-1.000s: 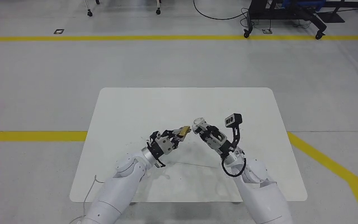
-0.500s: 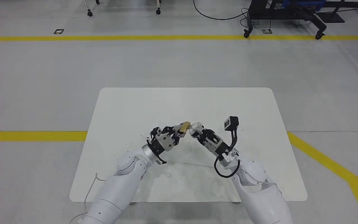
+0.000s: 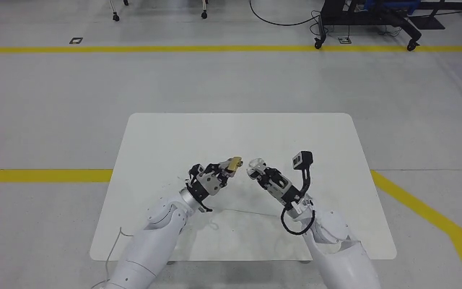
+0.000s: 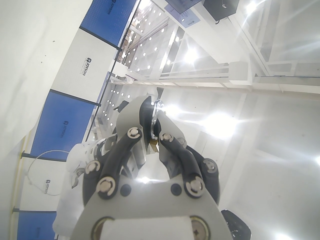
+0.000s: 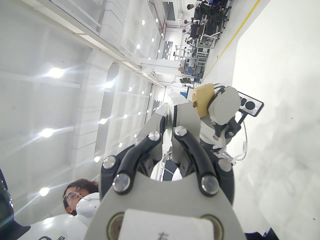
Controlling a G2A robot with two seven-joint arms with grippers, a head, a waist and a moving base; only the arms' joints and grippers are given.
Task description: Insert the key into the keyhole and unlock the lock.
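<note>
Above the middle of the white table [image 3: 303, 137] my two grippers face each other. My left gripper [image 3: 225, 170] is shut on the brass padlock [image 3: 233, 163], whose body sticks out toward the right arm. In the left wrist view the left gripper [image 4: 152, 118] clamps the padlock's shiny shackle [image 4: 156, 107], with a bit of brass body [image 4: 153, 148] between the fingers. My right gripper [image 3: 253, 167] is shut but empty. The right wrist view shows the padlock [image 5: 203, 98] just beyond the empty fingertips, with a small gap between them.
The table's edges lie well away from both grippers. A thin cable [image 3: 245, 212] runs across the table under the arms. Yellow floor lines [image 3: 216, 49] cross beyond and beside the table.
The grippers met at the lock half a second ago. Now they have drawn slightly apart, leaving a small gap.
</note>
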